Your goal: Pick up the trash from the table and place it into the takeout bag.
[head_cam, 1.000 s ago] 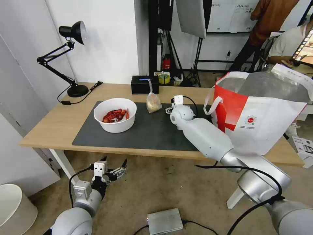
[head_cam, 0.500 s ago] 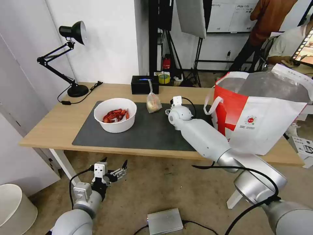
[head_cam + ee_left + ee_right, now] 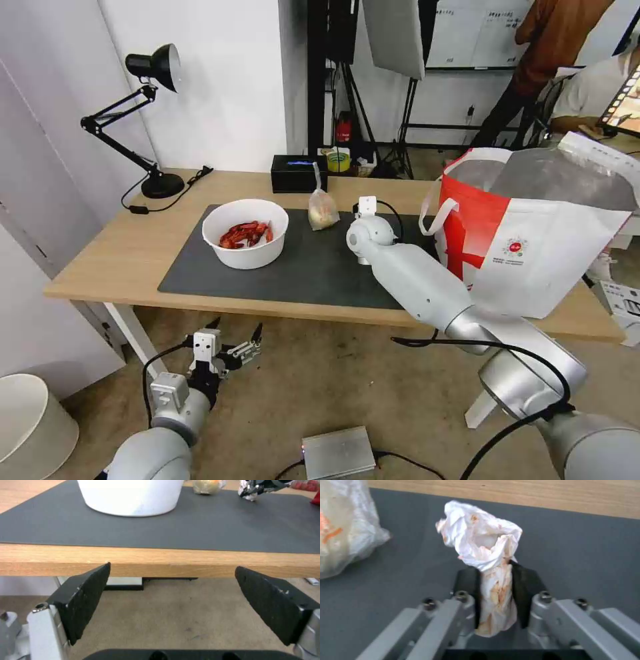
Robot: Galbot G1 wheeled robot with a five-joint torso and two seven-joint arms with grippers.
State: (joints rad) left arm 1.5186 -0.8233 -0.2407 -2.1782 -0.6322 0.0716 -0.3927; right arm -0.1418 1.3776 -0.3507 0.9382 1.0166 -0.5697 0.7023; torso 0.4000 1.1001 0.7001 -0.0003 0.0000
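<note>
My right gripper (image 3: 495,580) is shut on the crumpled white tissue (image 3: 483,547), stained orange, low over the dark grey mat (image 3: 300,273). The small knotted clear bag (image 3: 323,212) stands close beside it. Further left on the mat sits the white bowl (image 3: 245,233) of red crayfish shells. The takeout bag (image 3: 533,247), white with a red panel and foil lining, stands open at the table's (image 3: 120,260) right end. Below the table's front edge my left gripper (image 3: 233,340) hangs open with nothing between its fingers (image 3: 86,597).
A black box (image 3: 299,173) and a tape roll (image 3: 338,160) sit at the table's back edge, and a black desk lamp (image 3: 150,120) at its back left. On the floor are a grey metal box (image 3: 337,453) and a white bin (image 3: 30,427).
The whole picture has shifted slightly right, so the camera moved. The right wrist has turned a little over the mat. The left arm has stayed where it was.
</note>
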